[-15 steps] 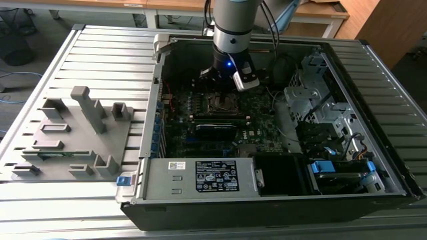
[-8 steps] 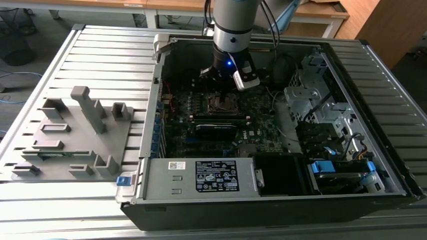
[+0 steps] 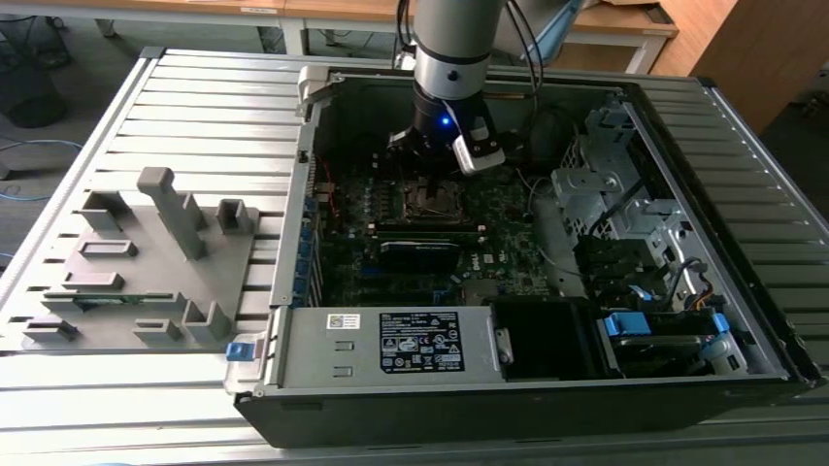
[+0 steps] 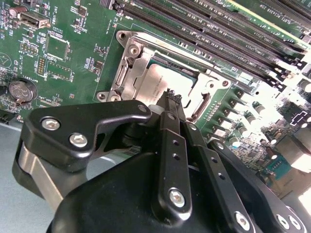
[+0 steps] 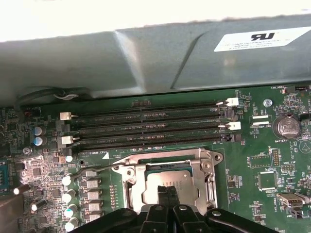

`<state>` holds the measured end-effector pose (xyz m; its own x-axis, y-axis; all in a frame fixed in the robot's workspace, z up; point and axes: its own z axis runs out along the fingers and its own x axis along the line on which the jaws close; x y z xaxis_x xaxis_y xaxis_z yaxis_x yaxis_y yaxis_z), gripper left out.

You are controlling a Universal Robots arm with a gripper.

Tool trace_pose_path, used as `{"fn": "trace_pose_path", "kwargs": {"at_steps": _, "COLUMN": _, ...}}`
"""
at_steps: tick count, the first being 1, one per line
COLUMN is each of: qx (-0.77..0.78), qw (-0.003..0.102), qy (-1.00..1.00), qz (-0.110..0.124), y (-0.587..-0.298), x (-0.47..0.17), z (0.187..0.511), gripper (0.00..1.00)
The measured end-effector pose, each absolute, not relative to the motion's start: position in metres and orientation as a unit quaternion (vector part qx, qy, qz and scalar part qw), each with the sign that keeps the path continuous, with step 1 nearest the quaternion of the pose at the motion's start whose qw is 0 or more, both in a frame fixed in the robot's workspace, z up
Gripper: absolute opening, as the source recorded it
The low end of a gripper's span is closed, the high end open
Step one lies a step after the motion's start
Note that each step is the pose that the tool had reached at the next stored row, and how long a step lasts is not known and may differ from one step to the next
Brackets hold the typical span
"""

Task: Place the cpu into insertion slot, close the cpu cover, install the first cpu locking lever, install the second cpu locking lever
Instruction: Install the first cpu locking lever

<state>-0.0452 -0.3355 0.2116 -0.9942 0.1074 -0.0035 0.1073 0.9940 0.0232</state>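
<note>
Where cpu (image 5: 154, 188) sits, claw (image 5: 167, 187) stands closed.

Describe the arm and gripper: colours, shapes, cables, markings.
The arm is a silver-grey tube ending in a black wrist with a small blue light and a pale block; dark cables run beside it. The gripper is black linkage bars with silver screws, tapering to slim fingers.

A ribbed grey metal table (image 3: 104, 97) with wooden desks (image 3: 344, 10) behind; floor (image 3: 84, 44) grey, perhaps carpet.
</note>
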Motion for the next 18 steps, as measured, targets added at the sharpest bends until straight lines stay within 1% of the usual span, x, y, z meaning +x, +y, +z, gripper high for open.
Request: {"fn": "trace_pose_path", "kwargs": {"at_steps": 18, "qx": 0.054, "qw": 0.002, "qy": 0.998, "qz": 0.012, "y": -0.3355, "x": -0.0464, "z": 0.2128, "gripper": 0.11}}
